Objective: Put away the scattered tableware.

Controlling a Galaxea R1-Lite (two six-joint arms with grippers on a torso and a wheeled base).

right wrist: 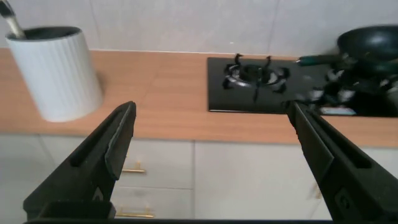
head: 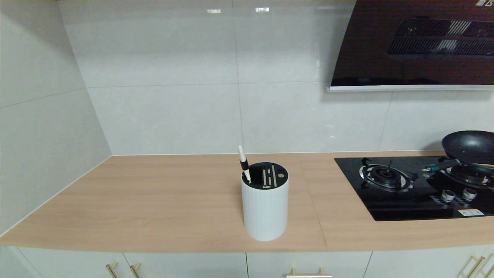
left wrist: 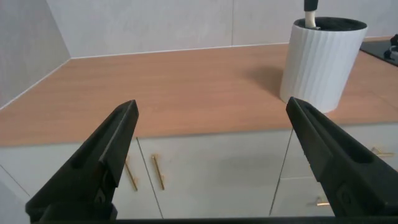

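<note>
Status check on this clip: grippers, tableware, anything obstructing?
Left gripper, right gripper: jaws open, empty. One black-and-white-handled utensil standing tilted in white utensil holder. Wok on gas hob, off to the right.

A holder (head: 265, 208) is set near the front edge of the counter (head: 154, 200), with a utensil (head: 244, 164) stood in its left side. A hob (head: 405, 193) is set to the holder's right, and a pan (head: 469, 146) is rested on its right end.

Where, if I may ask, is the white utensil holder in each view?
Head view: utensil holder, middle of the countertop, near its front edge.
Left wrist view: holder beyond the left gripper.
Right wrist view: holder across the countertop from the gas hob.
Shared landmark: the black-and-white handle inside it.
</note>
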